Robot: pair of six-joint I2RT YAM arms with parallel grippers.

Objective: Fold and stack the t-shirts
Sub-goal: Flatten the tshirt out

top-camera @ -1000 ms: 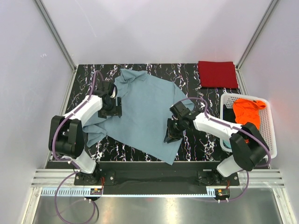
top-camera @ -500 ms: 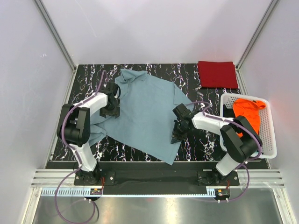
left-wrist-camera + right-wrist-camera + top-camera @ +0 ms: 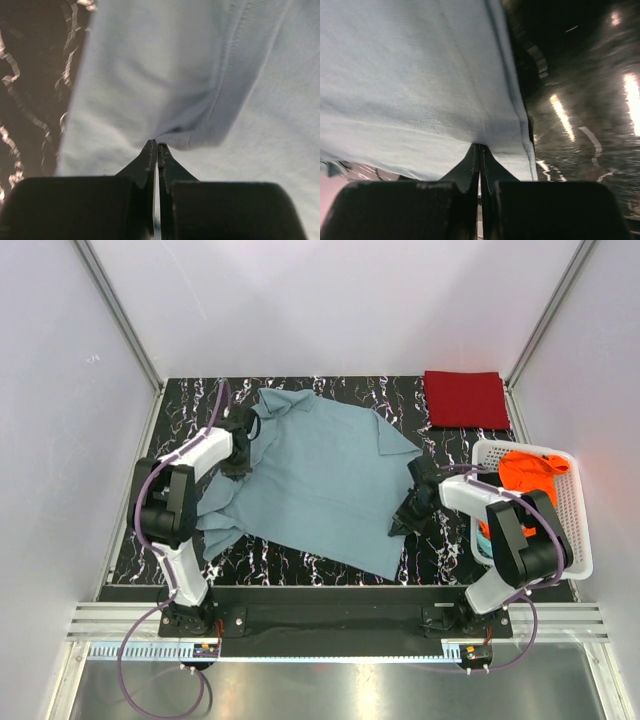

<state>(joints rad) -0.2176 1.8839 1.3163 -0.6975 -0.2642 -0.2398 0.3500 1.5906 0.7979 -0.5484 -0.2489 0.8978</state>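
A dusty grey-blue t-shirt lies spread across the black marbled table. My left gripper is shut on a pinched fold at its left side. In the left wrist view the cloth bunches at the gripper. At the shirt's lower right edge my right gripper is shut on it. The right wrist view shows the cloth clamped in the gripper just inside the hem. A folded dark red t-shirt rests at the back right. A bright orange t-shirt lies crumpled in the basket.
A white slatted basket stands at the table's right edge, close beside my right arm. Something dark lies under the orange cloth in it. Pale walls and metal posts close in the table on three sides.
Both grippers have shut on the grey-blue shirt. The right one has drawn its edge toward the basket, pulling the shirt flatter and to the right. The left one shifted slightly toward the back.
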